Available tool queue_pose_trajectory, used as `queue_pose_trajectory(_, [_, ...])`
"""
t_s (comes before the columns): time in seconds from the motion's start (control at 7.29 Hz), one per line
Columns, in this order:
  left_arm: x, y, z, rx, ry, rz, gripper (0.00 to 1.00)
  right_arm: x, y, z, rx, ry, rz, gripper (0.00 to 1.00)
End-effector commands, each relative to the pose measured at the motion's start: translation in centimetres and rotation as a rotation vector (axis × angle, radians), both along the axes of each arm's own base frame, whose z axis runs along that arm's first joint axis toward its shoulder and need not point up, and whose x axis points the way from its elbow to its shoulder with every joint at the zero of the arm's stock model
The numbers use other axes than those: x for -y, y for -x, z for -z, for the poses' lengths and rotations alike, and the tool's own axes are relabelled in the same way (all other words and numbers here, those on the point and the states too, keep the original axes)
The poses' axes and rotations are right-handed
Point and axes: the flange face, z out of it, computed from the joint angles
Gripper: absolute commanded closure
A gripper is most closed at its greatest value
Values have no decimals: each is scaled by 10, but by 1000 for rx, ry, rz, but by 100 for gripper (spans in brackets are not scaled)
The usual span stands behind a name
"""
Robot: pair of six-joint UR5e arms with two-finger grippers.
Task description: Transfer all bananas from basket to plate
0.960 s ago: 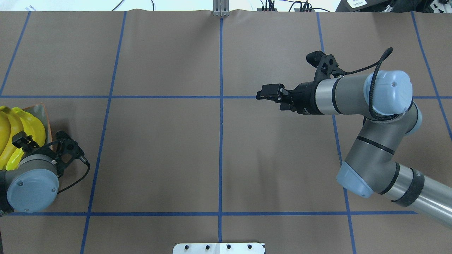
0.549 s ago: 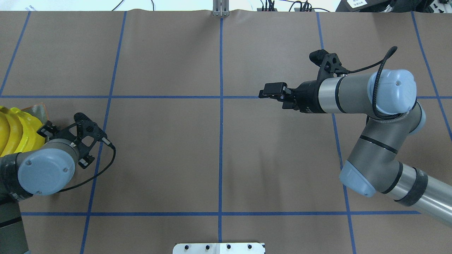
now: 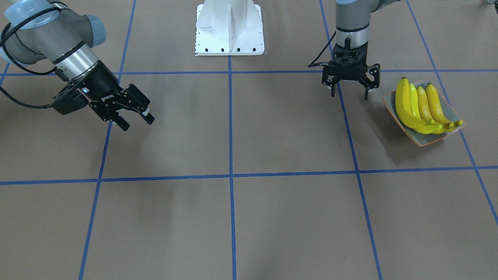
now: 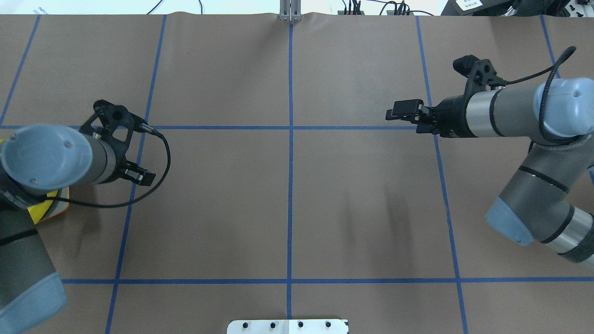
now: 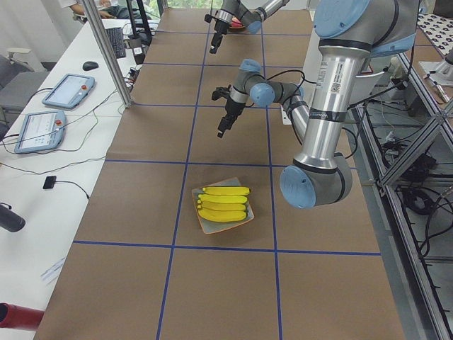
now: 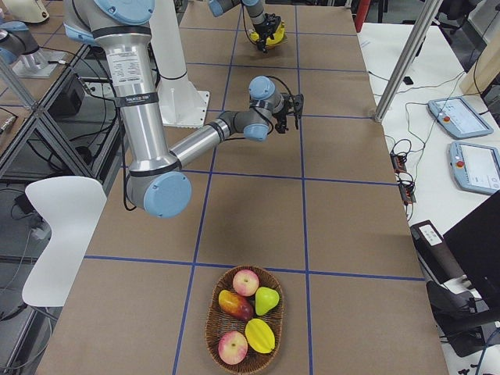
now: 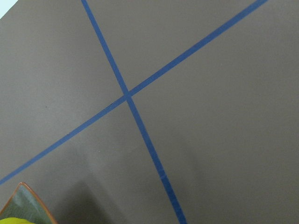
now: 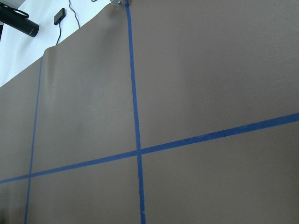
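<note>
When looking for the bananas (image 3: pixel 422 107), find all four on the square grey-green plate (image 3: pixel 452 112) at the table end on the robot's left, packed side by side and touching, none hanging over the orange rim. Long axes all parallel, running across the table from the robot's side toward the operators' side, stems toward the operators. Nearest to them by far: the left gripper (image 3: pixel 350 93), hanging just beside the plate on the side toward the table middle and a little toward the robot's base, not above the plate, pointing down at a slant, jaws wide apart and nothing between them. From this claw, then, bananas lower and outward toward the table end, their length crosswise to that direction. Agrees with the left wrist view: only one plate corner and a sliver of yellow at the bottom left edge. Well apart, over the other half of the table, the right gripper (image 3: pixel 137 123), tilted, fingers also spread and holding nothing. At the far end on the robot's right, a wicker basket (image 6: pixel 212 328) with apples and other fruit, no banana to see in it. Judged from this: transfer probably complete, no further grasp needed; at most a retreat of the left arm, keeping clear of the rim.
</note>
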Motion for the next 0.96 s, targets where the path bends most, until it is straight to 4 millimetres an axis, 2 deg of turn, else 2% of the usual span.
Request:
queue_pose_trajectory(0.0, [44, 64, 18, -159, 139, 17, 0, 14, -77, -55, -98, -61, 76, 0])
queue_pose_trajectory(0.14, [59, 87, 14, -168, 149, 2, 0, 18, -110, -81, -154, -94, 121, 0])
queue_pose_trajectory(0.27, [76, 98, -4, -146, 151, -56, 0, 28, -140, -96, -205, -117, 188, 0])
queue_pose_trajectory(0.55, [108, 136, -35, -159, 204, -72, 0, 49, -208, -123, -327, -145, 313, 0])
queue_pose_trajectory(0.82, [126, 157, -58, -211, 272, -100, 0, 58, -247, -145, -420, -169, 411, 0])
